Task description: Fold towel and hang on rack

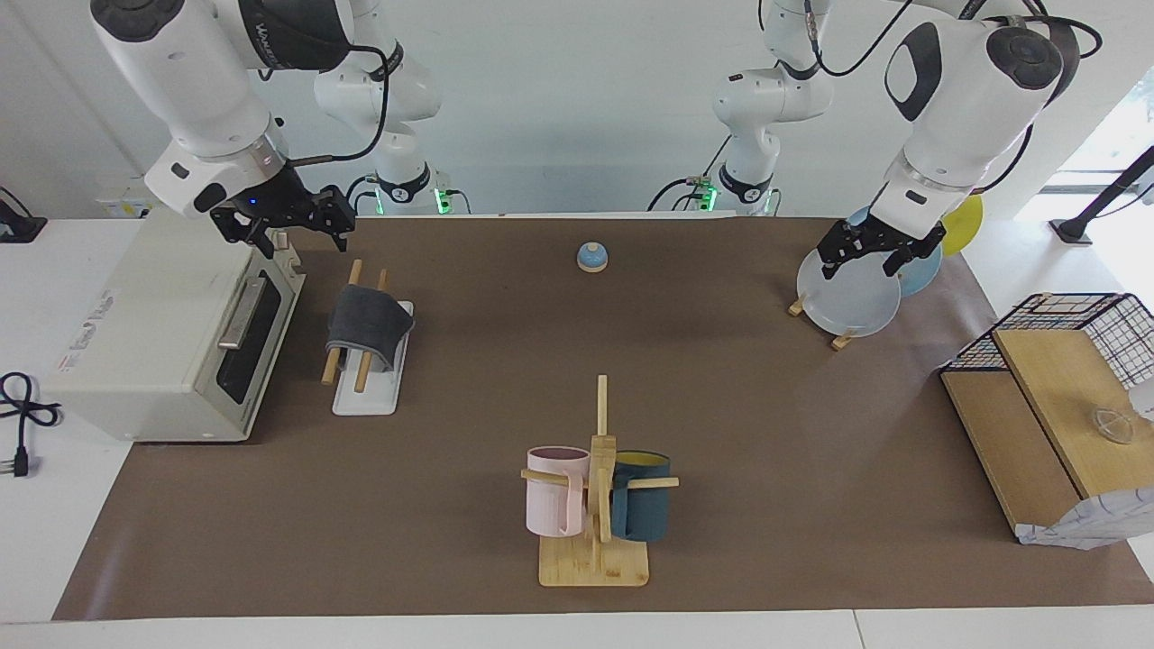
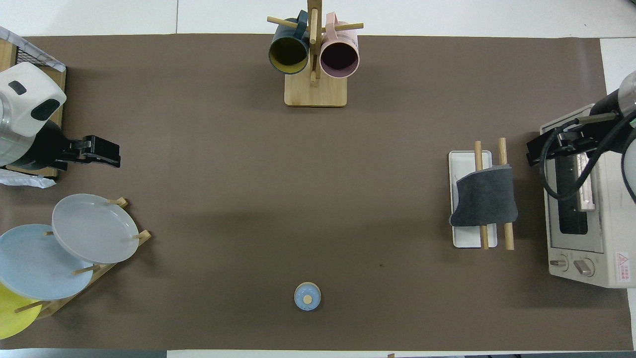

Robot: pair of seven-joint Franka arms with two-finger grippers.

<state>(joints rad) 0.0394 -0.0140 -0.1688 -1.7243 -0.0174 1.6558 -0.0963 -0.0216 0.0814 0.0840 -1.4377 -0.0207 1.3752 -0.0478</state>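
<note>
The towel (image 1: 367, 326) lies folded over the 2 wooden rods of the rack (image 1: 365, 389), grey face up, beside the toaster oven (image 1: 171, 342). It looks thin, soft and light, so it could slip off; I think a folded edge is the best place to hold it. The right end effector (image 1: 290, 236) is over the oven, holding nothing, fingers apart. The left end effector (image 1: 867, 254) waits beside the plates (image 1: 852, 293), also released and empty.

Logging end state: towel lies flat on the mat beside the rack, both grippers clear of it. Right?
Not flat on the mat: the towel hangs draped over the rack rods, as the facing view shows. Both grippers, left and right, are indeed clear of it.
</note>
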